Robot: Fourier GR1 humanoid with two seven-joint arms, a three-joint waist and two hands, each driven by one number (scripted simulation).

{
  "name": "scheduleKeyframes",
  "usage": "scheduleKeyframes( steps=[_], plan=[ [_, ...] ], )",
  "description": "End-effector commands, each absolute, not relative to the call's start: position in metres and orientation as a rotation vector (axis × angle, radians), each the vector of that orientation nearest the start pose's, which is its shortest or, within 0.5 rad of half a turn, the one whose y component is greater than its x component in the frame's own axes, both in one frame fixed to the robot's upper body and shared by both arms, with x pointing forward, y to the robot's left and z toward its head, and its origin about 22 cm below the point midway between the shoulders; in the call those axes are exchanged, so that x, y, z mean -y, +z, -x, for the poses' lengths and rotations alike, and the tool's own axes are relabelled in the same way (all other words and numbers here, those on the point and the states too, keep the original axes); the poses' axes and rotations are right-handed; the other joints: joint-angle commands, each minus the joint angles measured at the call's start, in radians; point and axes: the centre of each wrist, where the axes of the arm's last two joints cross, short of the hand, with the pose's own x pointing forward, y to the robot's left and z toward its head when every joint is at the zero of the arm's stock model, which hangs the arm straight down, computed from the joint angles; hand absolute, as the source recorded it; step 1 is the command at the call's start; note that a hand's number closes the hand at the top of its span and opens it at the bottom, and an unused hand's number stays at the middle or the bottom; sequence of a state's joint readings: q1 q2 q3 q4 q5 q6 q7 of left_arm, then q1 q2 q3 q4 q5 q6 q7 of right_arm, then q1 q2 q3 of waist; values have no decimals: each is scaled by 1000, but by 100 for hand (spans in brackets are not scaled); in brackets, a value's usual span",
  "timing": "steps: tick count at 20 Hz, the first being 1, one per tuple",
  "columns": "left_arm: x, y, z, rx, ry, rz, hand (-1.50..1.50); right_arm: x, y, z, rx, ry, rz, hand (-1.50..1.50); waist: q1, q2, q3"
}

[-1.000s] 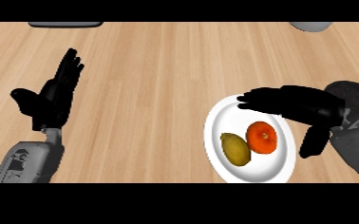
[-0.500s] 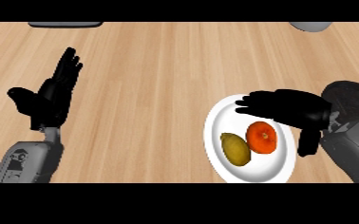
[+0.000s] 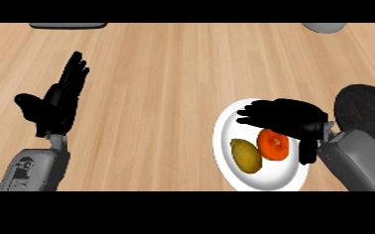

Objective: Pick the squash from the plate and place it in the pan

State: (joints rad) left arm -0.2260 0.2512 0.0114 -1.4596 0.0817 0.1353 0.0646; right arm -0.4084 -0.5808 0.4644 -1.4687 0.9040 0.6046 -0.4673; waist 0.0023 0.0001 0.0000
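right hand (image 3: 287,118) hovers released over the plate (image 3: 224,135); squash (image 3: 247,154) looks smooth, firm, probably light: grasp across its middle.

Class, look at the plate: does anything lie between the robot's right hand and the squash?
Yes: the orange fruit lies on the plate right beside the squash, partly under the right hand. Nothing else visible stands between them.

Yellowish squash (image 3: 247,155) lying on white plate (image 3: 223,140), dark pan (image 3: 360,105) beside
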Motion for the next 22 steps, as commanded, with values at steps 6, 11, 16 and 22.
scheduleKeyframes(
  steps=[6,11,16,22],
  plan=[
    [-274,44,-306,1621,-53,-219,0,231,45,-314,1169,2136,140,-150,0,2,0],
    [-265,56,-300,1617,-46,-198,0,244,46,-298,1178,2191,-19,150,-3,0,0],
    [-264,44,-294,1620,-54,-210,0,202,25,-308,1239,2238,43,150,3,0,0],
    [-282,32,-287,1604,-26,-206,0,225,33,-302,1219,2064,158,150,-10,-2,-1]
  ],
)
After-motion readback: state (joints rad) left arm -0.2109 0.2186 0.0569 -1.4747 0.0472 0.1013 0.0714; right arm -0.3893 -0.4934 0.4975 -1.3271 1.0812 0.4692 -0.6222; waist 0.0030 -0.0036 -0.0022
